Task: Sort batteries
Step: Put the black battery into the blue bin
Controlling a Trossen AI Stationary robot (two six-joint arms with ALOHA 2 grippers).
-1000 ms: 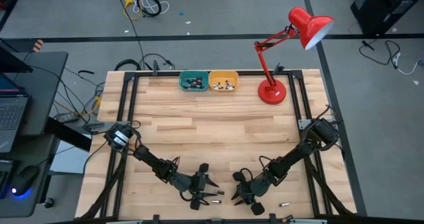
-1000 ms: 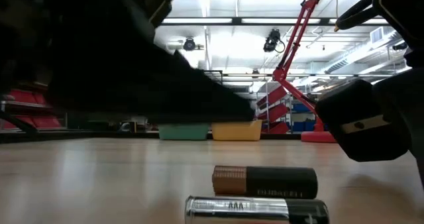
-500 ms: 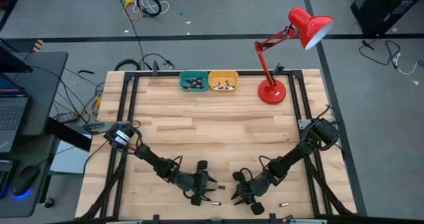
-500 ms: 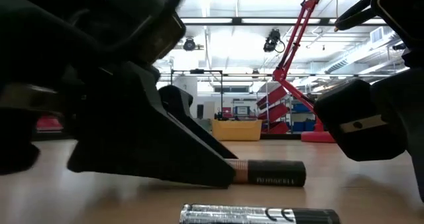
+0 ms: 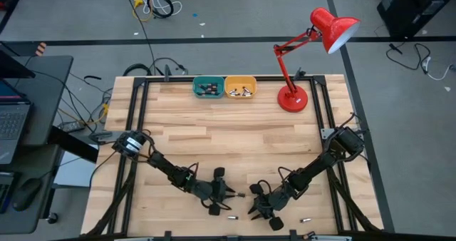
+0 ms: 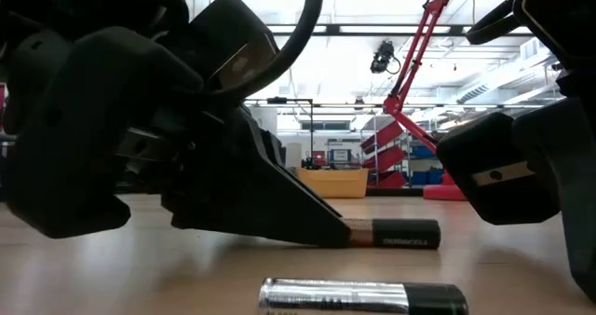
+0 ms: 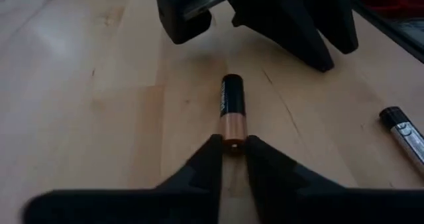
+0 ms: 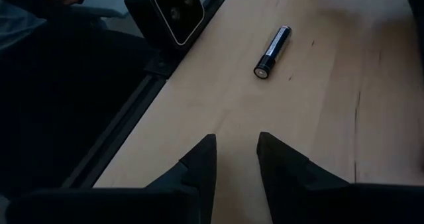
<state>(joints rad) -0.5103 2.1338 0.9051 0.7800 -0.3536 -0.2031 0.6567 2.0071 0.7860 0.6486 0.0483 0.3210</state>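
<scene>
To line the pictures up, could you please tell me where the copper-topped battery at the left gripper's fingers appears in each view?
High view: copper-topped battery, bottom centre, at the left gripper.
Low view: right of centre, on the table.
Left wrist view: centre, copper end between the fingers.
Right wrist view: not in it.
Shared landmark: left gripper.

**Workshop floor under bright strip lights**

Grey floor (image 5: 235, 13) all around the pale wood surface (image 5: 235, 137), dark seams crossing it. A red desk lamp (image 5: 313, 52) stands at the far edge. Cables (image 5: 151, 4) coil on the floor beyond. A laptop (image 5: 13, 120) sits on a side desk. Overhead, long ceiling lights (image 6: 372, 28) glow.
</scene>
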